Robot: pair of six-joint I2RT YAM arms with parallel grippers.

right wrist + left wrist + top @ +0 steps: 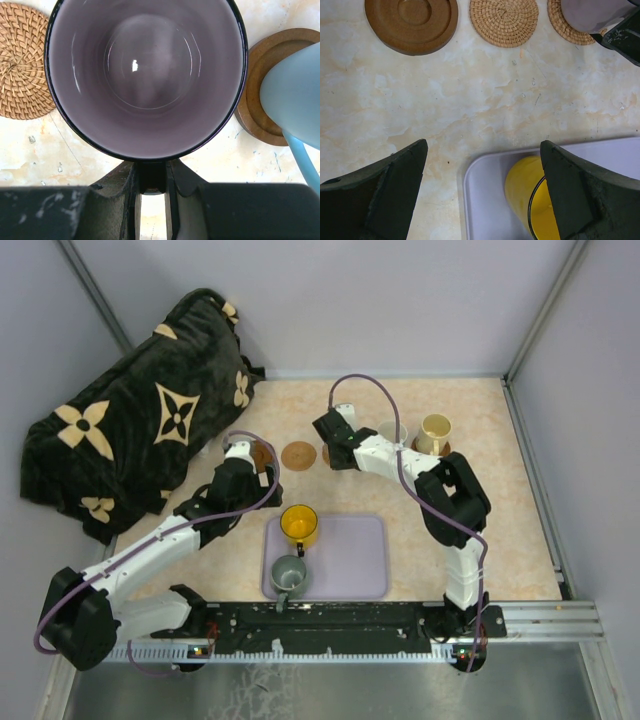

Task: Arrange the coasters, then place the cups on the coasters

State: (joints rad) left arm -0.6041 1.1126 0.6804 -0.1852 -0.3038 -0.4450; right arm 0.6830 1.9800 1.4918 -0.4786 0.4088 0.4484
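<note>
The cream cup (pixel 435 430) and blue cup (pixel 392 432) sat on coasters (pixel 260 100), the right gripper (pixel 152 175) clamped the purple cup (pixel 145 75) over a third, the left gripper (pixel 482 150) gaped wide, and the yellow cup (pixel 299 524) and grey cup (pixel 289 571) waited on the tray (pixel 350 560).

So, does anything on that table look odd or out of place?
Only the black blanket with beige flowers, heaped at the back left: it belongs to no table setting. Nothing looks spilled, toppled or broken.

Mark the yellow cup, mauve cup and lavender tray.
yellow cup (pixel 299 524), top view, inside of its bowl.
mauve cup (pixel 145 75), right wrist view, inner bottom.
lavender tray (pixel 350 558), top view, bare floor.
</note>
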